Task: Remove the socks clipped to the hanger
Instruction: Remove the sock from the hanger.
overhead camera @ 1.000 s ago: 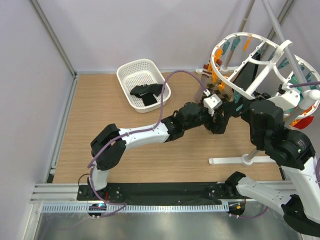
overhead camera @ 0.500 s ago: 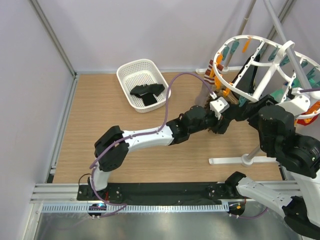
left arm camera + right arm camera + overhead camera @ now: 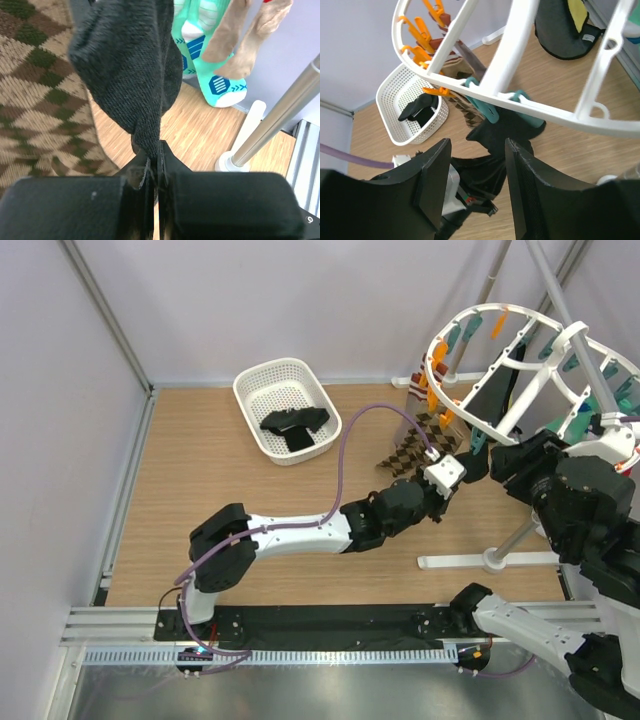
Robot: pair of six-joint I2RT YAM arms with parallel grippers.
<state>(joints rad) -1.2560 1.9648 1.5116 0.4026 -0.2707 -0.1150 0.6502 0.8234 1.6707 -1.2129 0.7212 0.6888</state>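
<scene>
Under hanger (image 3: 545,109), left fingers (image 3: 174,162) pinch black sock (image 3: 130,75) toe; right fingers (image 3: 432,175) spread apart.

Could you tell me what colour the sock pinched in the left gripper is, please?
The sock is black, clearest in the left wrist view.

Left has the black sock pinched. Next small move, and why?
Probably pull the left gripper down and back toward its base. Its jaws are shut on the tip of the black sock, whose top appears held under a teal peg on the hanger, so a tug should free it.
</scene>
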